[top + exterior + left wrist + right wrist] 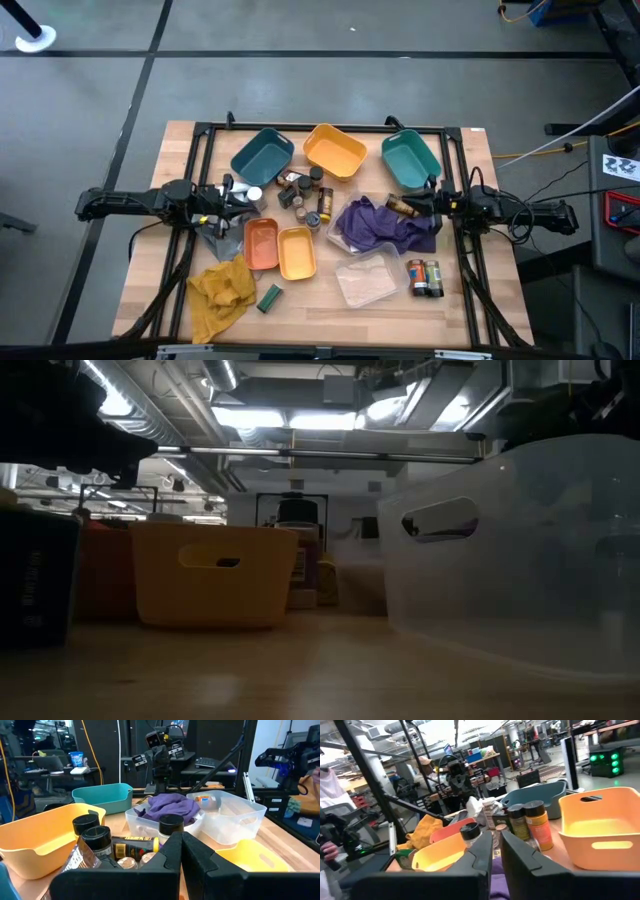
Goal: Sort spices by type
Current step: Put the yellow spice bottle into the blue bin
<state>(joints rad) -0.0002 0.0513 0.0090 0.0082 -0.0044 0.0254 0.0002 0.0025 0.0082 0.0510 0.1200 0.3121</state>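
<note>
Left gripper [240,197] sits at the left of the surface [330,310], just left of the jar cluster. In its wrist view the jaws are closed together with nothing between them.

Spices: most stand or lie in a loose bunch [303,192] mid-surface, between the dark teal tray [262,155] and the orange tray [334,150] on the far side and the two small trays on the near side, coral [261,243] and yellow [297,252]. Black-lidded jars [96,840], one yellow-labelled jar lying flat [131,845]. A green container [269,297] lies alone near the front, beside the yellow cloth [222,290]. Two more jars [424,277] lie on their sides at the right, just beside the clear tub [365,279].

Purple cloth [385,226] is bunched right of centre. Right gripper [412,205] is at its far right edge, below the teal tray [410,158]; jaws nearly closed and empty in its wrist view.

Handling, my read: jars look light, rigid, smooth-sided, so likely slippery and prone to roll once tipped. Grip across the body just under the lid, not on the lid. Standing ones are packed tight, so neighbours could get knocked over; take outer ones first. Flat-lying ones need a grip across the width.
</note>
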